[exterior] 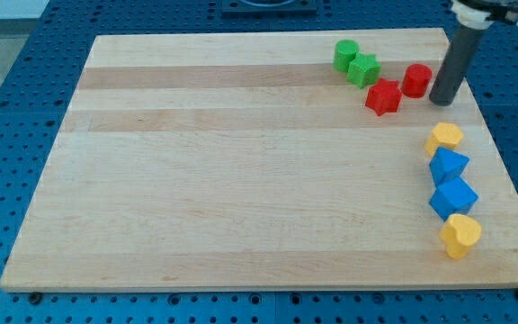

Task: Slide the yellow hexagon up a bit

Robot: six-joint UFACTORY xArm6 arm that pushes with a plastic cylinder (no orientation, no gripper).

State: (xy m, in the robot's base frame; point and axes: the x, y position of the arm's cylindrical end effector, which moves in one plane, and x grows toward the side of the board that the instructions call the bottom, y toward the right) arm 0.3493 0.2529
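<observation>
The yellow hexagon [444,138] lies near the board's right edge, at the top of a column of blocks. Right below it are a blue block [448,166], another blue block [453,198] and a yellow heart [460,236], each touching or nearly touching its neighbour. My tip [442,98] is down on the board above the yellow hexagon, a short gap away from it, and just right of the red cylinder [415,80].
A red star-shaped block [384,96] lies left of the red cylinder. Two green blocks [346,54] [363,69] touch each other near the top edge. The wooden board [241,180] rests on a blue perforated table.
</observation>
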